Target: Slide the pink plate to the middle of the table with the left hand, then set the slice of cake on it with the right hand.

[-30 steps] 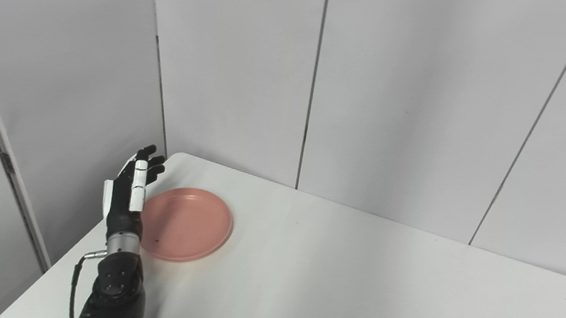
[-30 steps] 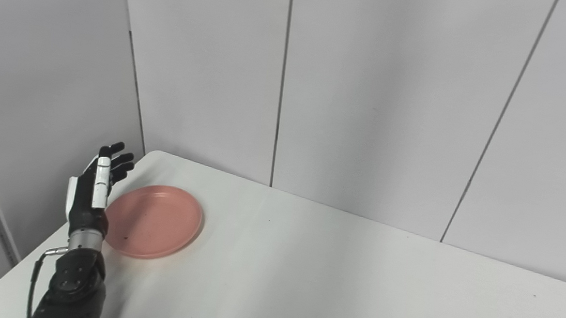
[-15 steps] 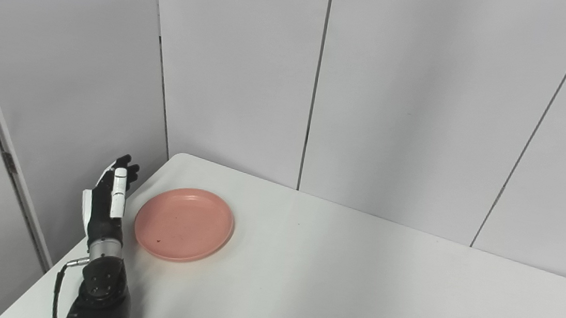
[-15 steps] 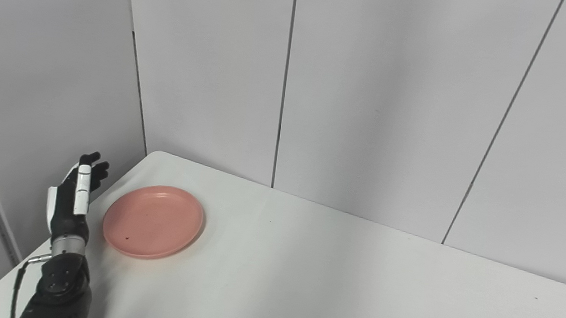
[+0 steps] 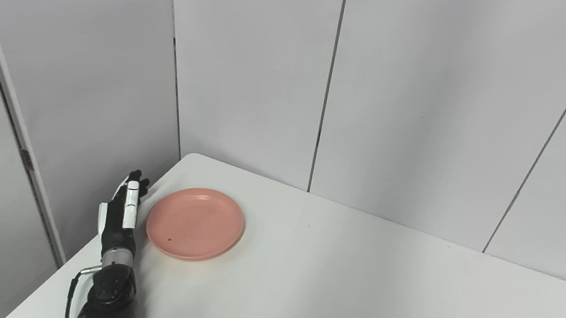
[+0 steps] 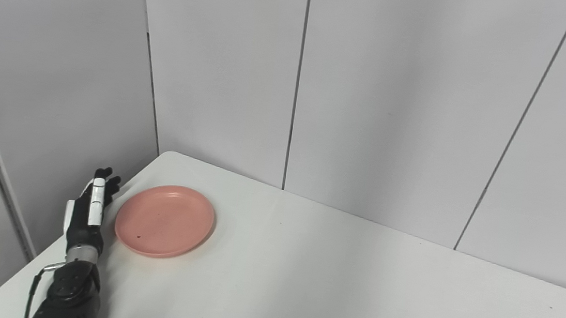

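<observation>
Hovering left hand (image 5: 121,213) open | beside pink plate (image 5: 195,223) | table (image 5: 353,290)

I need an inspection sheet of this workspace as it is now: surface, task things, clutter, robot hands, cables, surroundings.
Surface: white table, a few small dark specks.
Task things: pink plate near the far left corner, with nothing on it; cake slice not in view.
Clutter: nothing seen.
Robot hands: left robot hand open, upright beside the plate's left rim, contact unclear; right robot hand barely in view at the bottom edge.
Cables: grey cable looping at the left wrist.
Surroundings: grey wall panels.
</observation>
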You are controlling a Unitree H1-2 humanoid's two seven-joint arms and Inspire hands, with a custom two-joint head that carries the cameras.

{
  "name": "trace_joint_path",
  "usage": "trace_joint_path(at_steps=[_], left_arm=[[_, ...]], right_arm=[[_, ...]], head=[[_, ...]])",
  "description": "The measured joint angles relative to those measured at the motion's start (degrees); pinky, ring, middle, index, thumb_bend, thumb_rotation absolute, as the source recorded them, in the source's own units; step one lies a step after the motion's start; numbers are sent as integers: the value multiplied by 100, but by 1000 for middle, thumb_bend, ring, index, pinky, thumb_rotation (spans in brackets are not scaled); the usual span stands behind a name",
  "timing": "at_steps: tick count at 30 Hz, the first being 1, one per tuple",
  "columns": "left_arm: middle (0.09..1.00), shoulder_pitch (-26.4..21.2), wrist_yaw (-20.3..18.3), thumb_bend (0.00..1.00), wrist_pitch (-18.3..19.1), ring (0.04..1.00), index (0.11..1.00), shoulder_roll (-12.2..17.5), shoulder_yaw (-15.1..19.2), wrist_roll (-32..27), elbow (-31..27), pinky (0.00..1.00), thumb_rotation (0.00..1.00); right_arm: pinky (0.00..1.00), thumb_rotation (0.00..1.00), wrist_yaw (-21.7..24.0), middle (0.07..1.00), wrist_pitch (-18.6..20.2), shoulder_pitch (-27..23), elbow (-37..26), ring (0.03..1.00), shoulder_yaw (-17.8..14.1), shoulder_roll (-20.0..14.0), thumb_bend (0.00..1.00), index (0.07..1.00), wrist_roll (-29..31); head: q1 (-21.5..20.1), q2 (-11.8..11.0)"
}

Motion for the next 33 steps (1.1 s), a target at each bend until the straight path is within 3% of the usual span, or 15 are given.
trace_joint_path(at_steps=[7,19,33], left_arm=[[863,-144,-235,792,-168,916,865,33,-26,-336,296,997,1000],[848,-477,-925,808,-221,872,849,-202,-118,-876,536,875,1000],[824,-542,-1198,812,-172,844,823,-369,-123,-1148,506,822,972]], right_arm=[[1000,908,1,1000,0,8,4,1000,-2,-28,438,1000,17],[1000,890,-4,1000,-23,-10,24,1000,0,-20,466,1000,-6],[1000,874,-20,1000,-23,-14,26,1000,-1,-14,478,1000,-22]], head=[[0,9],[-35,27],[-97,79]])
